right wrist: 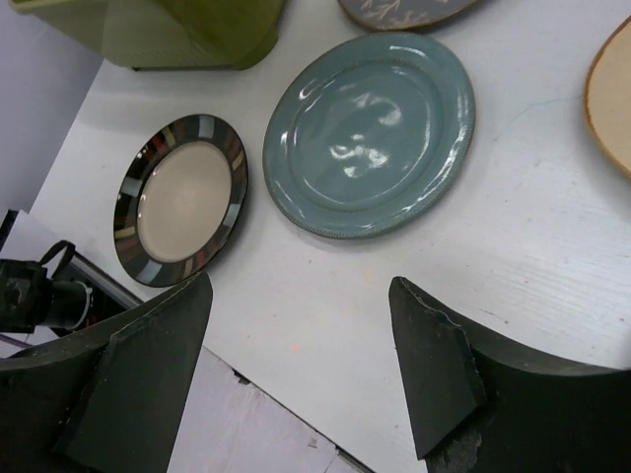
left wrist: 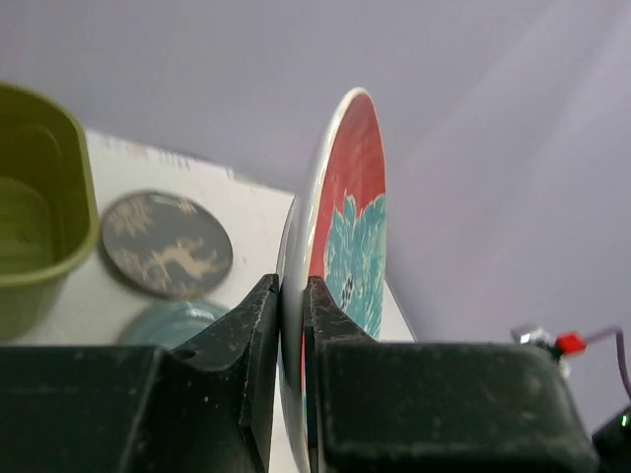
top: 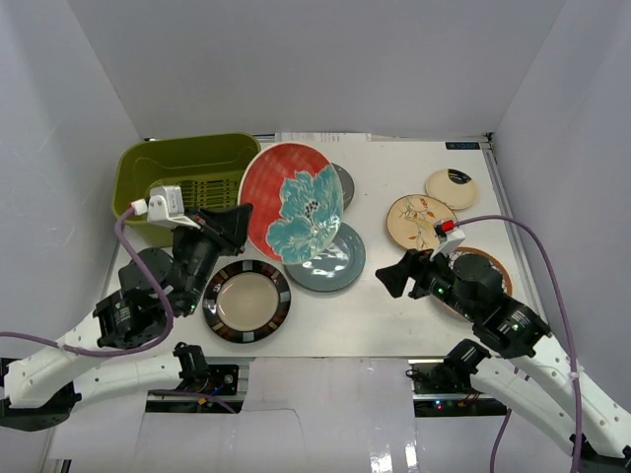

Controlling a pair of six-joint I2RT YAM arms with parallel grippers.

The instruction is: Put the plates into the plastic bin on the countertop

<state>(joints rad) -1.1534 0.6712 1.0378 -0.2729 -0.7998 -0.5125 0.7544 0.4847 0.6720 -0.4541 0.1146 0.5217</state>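
Red-teal round ceramic plate (left wrist: pixel 353 197), rim-pinched by left gripper (left wrist: pixel 294 293) beside olive-green plastic bin (top: pixel 138 168), may slip from that thin hold; right gripper (right wrist: pixel 301 288) wide, empty.

Glossy glazed blue-grey plate (right wrist: pixel 370 133); matt white countertop (right wrist: pixel 532 266).
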